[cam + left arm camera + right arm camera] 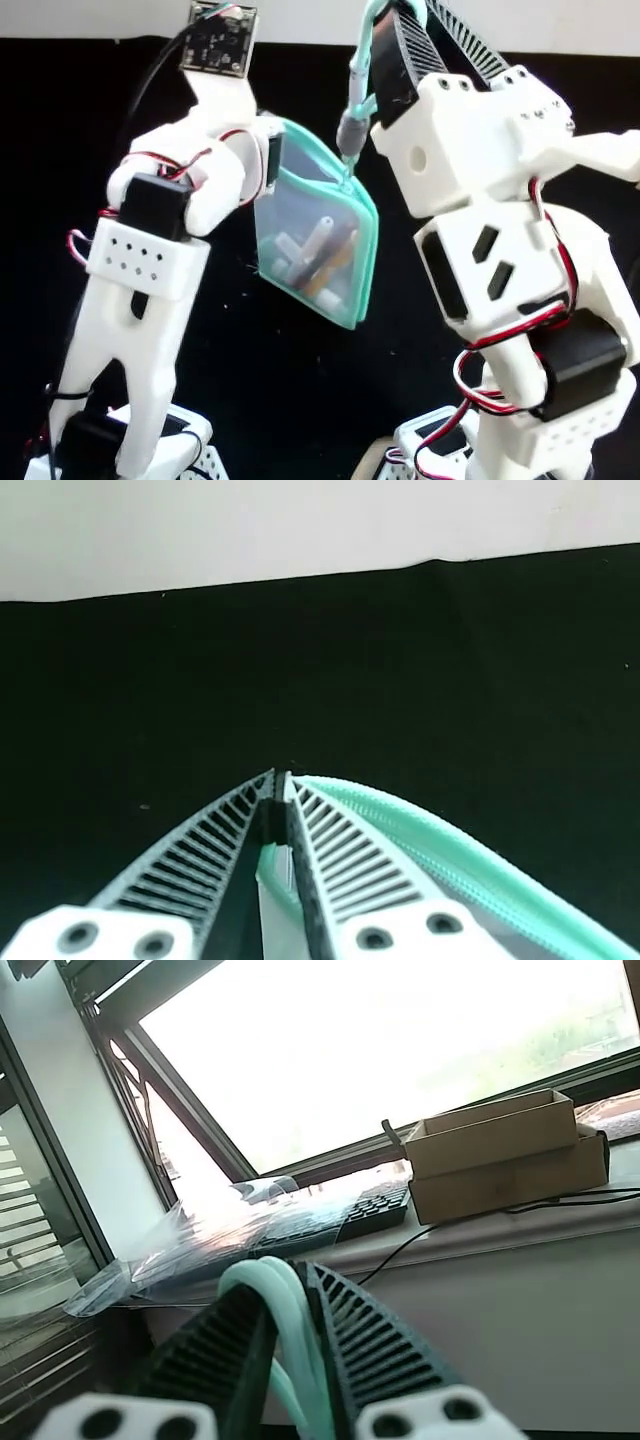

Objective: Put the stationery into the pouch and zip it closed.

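A clear pouch (pixel 315 240) with teal edging hangs in the air between the two arms, tilted. Several pieces of stationery (pixel 318 252) lie inside it, pale and brown sticks. My left gripper (pixel 272 160) is shut on the pouch's upper left edge; in the left wrist view the fingertips (pixel 279 777) meet on the plastic, with the teal zipper edge (pixel 440 835) running beside them. My right gripper (pixel 395 20) is raised above the pouch and shut on the teal pull cord (pixel 358 75), which leads down to the grey zipper pull (pixel 350 130). The cord (pixel 288 1330) loops between the right fingers (pixel 287 1278).
A black cloth (pixel 300 400) covers the table under the pouch. The arm bases (pixel 130 450) (pixel 470 450) stand at the near edge. A white wall (pixel 300 520) borders the cloth's far side. A window sill with cardboard boxes (pixel 500 1150) lies far behind.
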Robot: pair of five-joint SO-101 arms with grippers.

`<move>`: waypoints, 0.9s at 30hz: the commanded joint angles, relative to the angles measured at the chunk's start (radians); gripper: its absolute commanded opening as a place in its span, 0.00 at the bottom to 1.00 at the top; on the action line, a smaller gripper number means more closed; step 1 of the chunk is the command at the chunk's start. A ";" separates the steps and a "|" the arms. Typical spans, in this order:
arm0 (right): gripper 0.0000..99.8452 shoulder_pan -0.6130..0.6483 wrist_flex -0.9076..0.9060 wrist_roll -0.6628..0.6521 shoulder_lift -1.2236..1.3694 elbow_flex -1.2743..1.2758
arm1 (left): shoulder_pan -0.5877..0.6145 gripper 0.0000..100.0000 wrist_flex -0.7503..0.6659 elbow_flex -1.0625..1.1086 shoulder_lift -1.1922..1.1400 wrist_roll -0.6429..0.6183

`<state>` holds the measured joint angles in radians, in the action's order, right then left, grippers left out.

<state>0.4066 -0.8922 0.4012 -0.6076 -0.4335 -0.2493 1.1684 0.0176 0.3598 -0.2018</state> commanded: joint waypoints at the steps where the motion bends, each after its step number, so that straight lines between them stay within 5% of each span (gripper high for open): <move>1: 0.01 -0.007 -0.004 0.015 0.004 -0.045 | -0.024 0.01 -0.017 0.025 -0.005 0.009; 6: 0.01 -0.005 -0.004 0.015 0.010 -0.045 | -0.036 0.01 -0.106 0.073 -0.005 0.009; 11: 0.01 -0.005 -0.004 0.015 0.012 -0.044 | -0.036 0.16 -0.097 0.051 0.004 0.009; 27: 0.01 -0.005 -0.047 0.015 0.013 -0.042 | 0.007 0.20 0.342 -0.495 0.005 0.011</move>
<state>0.4066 -0.9444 0.4012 -0.5969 -0.4350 -0.2708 1.4277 -0.3751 0.3552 -0.1972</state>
